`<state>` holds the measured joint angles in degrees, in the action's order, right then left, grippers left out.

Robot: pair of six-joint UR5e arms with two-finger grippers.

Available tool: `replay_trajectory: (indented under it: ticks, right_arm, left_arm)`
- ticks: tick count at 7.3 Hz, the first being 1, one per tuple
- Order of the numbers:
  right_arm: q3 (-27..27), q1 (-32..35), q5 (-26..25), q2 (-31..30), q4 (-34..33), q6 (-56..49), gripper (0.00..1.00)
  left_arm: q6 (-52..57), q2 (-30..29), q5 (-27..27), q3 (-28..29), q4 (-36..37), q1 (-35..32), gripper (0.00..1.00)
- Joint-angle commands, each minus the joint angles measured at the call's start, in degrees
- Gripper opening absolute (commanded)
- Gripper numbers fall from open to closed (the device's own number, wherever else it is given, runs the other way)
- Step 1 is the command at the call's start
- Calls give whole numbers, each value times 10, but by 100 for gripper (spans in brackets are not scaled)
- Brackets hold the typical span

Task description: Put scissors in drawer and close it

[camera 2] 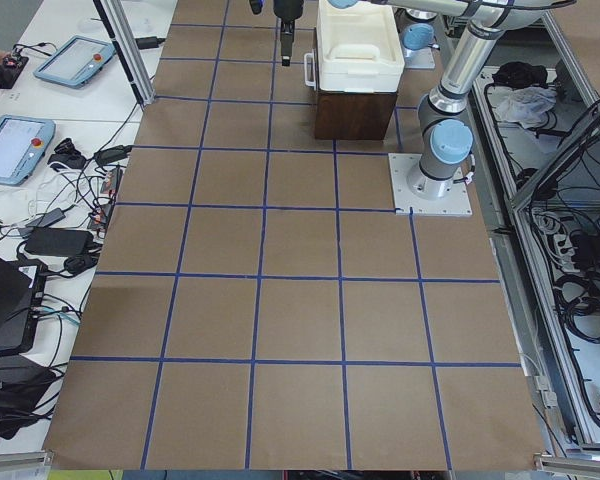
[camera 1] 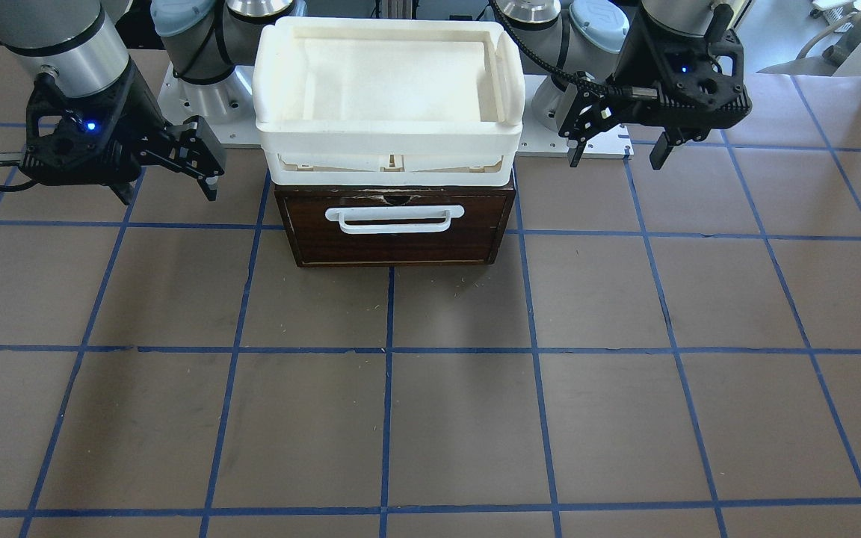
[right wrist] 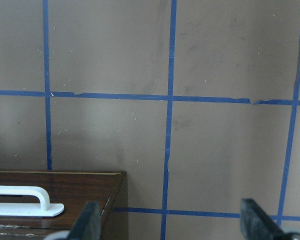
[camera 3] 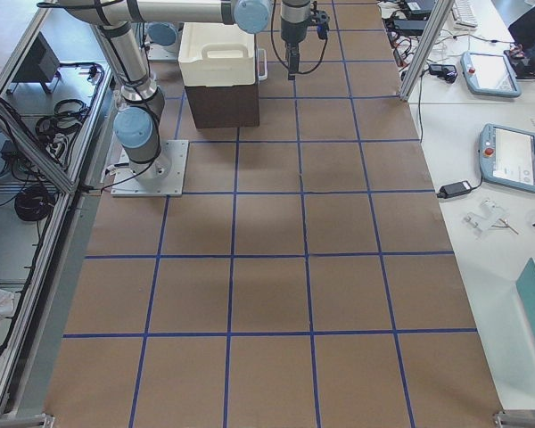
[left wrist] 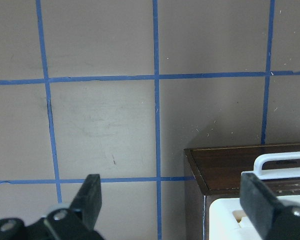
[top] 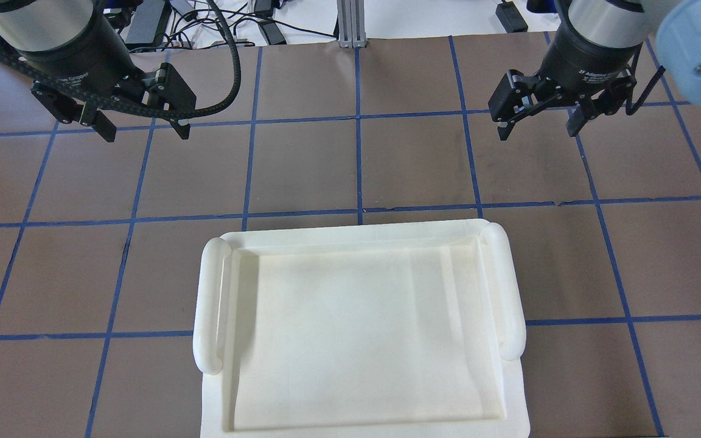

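Brown tabletop [camera 1: 430, 418] marked off in squares by blue tape lines [camera 1: 388, 351] fills every view, with cables and tablets on the white benches beside it. Near the robot's base stands the drawer [camera 1: 397, 243]. Its dark brown front panel faces the operators' side and its white bar handle [camera 1: 398, 218] is free of any grip. None of the pale interior shows in any view, so the drawer looks pushed fully home. A white tray [top: 210, 304] sits on top of the unit, and nothing shows in it.

The scissors appear in no view: not on the tabletop, not in the tray, and not in either grip. With the drawer shut, its contents cannot be checked. The likeliest reading is that the scissors lie inside it, but that is a judgement, not something seen.

The left fingers [left wrist: 92, 200] are spread wide with nothing between them, raised above the tabletop just off one side of the drawer. The right fingers [right wrist: 87, 225] are equally wide and empty off the other side. Neither arm touches the drawer or the tray.

Judged this way, both parts of the task look done and nothing obvious is left. If the scissors are in fact elsewhere out of view, the whole job remains.
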<state>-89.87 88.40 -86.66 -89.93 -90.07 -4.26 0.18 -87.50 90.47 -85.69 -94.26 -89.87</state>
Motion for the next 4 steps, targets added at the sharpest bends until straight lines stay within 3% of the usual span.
replay_trajectory:
  ticks: [1, 4]
  right_arm:
    - [-1, 0, 4, -2, 5, -1, 100]
    - [-1, -1, 4, -1, 0, -1, 100]
  left_arm:
    - [0, 0, 1, -1, -1, 4, 100]
    - [0, 0, 1, -3, -2, 3, 100]
